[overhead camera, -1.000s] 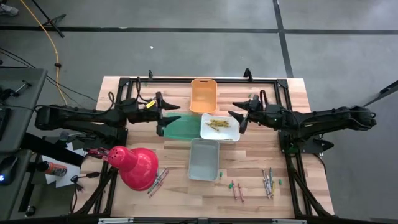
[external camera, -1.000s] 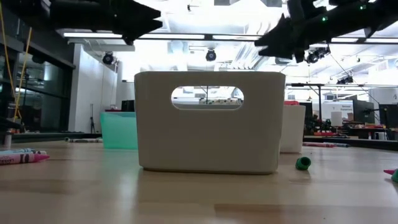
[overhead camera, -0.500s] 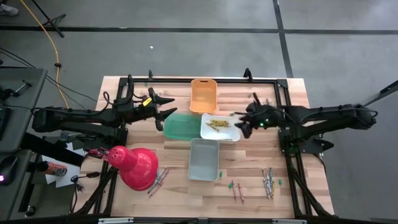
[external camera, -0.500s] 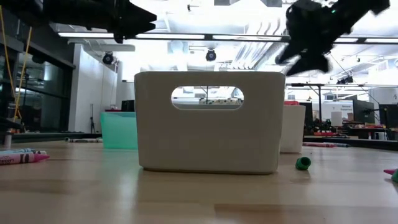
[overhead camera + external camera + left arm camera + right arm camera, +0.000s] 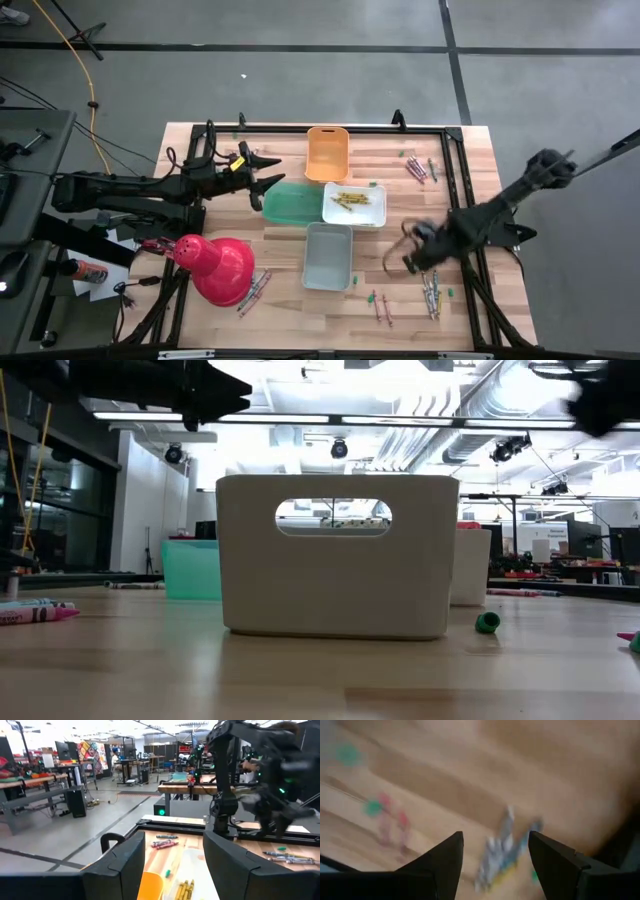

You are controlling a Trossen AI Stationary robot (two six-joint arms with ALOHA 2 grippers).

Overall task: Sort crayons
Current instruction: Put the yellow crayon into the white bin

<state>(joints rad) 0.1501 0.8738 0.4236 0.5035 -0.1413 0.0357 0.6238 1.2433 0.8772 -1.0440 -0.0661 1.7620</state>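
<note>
Right gripper (image 5: 412,256) has swung from white bin (image 5: 354,204) down over loose crayons (image 5: 432,294), fingers apart; left gripper (image 5: 268,178) open too.

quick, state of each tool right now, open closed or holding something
Left tool: open, empty, hovering beside the green bin.
Right tool: open, empty, above the loose crayons on the table's right side.

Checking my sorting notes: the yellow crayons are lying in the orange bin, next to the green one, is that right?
Not quite. The yellow crayons lie in the white bin, not the orange bin. The white bin does sit next to the green bin. The high view shows this; the orange bin looks empty there.
</note>
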